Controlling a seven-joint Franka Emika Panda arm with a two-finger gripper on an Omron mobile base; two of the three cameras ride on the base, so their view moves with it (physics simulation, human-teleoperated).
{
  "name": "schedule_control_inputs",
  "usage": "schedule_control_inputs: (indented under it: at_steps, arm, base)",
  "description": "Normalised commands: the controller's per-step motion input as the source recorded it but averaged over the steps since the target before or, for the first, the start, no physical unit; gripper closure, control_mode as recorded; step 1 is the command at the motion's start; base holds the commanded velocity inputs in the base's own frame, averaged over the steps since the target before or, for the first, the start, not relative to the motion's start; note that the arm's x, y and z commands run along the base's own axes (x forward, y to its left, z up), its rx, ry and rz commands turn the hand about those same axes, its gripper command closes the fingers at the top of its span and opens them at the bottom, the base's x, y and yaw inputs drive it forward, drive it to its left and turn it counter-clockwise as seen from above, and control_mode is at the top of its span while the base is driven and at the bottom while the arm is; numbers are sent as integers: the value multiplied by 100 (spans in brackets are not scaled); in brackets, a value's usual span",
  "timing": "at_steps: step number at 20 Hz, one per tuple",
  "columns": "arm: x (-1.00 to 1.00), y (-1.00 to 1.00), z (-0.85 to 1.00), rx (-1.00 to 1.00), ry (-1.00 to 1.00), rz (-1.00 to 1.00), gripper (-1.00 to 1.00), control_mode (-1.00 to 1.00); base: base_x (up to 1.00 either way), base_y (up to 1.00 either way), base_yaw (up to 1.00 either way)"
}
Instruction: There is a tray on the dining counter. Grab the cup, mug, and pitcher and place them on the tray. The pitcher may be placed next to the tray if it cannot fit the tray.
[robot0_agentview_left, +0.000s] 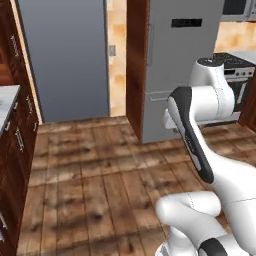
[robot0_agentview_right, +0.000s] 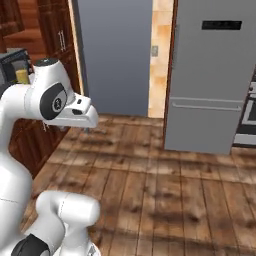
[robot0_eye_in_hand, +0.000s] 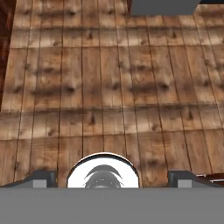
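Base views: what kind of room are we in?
A kitchen, most likely: tall steel fridge, stove at the right edge, dark wood cabinets on the left, plank floor throughout.

The fridge (robot0_agentview_left: 180, 65) stands on the floor (robot0_agentview_left: 95, 175) ahead, right of a doorway (robot0_agentview_left: 65, 55). A stove (robot0_agentview_left: 237, 75) sits right of the fridge. Cabinets (robot0_agentview_left: 15, 150) line the left side.

one fridge (robot0_agentview_left: 180, 65) — one stove (robot0_agentview_left: 237, 67) — one door (robot0_agentview_left: 67, 57).
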Motion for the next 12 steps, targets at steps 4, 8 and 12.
schedule_control_inputs:
  at_steps: [4,8,12]
  arm:
    - [0,0,0,0,0,0,-100,100]
    - [0,0,0,0,0,0,-100,100]
    - [0,0,0,0,0,0,-100,100]
  base:
    - [80,8,68]
    - [10,0,95]
    - [0,0,100]
